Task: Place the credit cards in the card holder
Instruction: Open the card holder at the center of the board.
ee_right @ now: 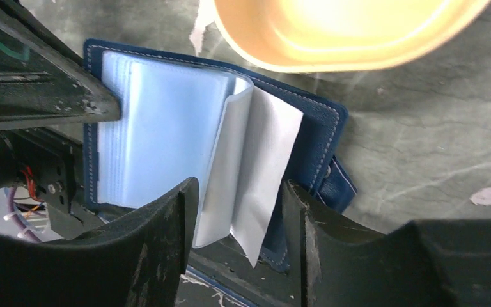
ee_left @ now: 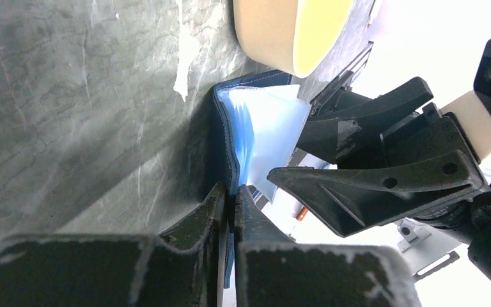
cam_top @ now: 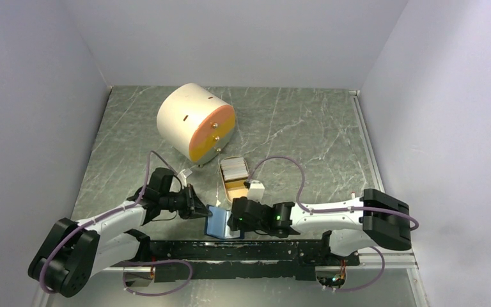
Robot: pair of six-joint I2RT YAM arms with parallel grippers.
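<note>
Small dark blue folding card holder (cam_top: pixel 219 225) lies open on the grey marbled bench (cam_top: pixel 294 128), low centre of the top view, right between the two arms. From the right wrist its long axis runs left to right, light blue sleeves up, closing tab (ee_right: pixel 340 187) poking lower right. Left pincer (ee_left: pixel 233 195) is clamped on its edge. Right pincer (ee_right: pixel 240 211) has fingers apart, straddling a whitish leaf. The whitish-grey credit cards (cam_top: pixel 235 168) sit in a tan oval dish (cam_top: pixel 233 188) just above.

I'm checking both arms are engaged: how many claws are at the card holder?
2. The left claw is shut on the edge of the card holder. The right claw stands open around its pale inner sleeves. Neither is hidden.
</note>
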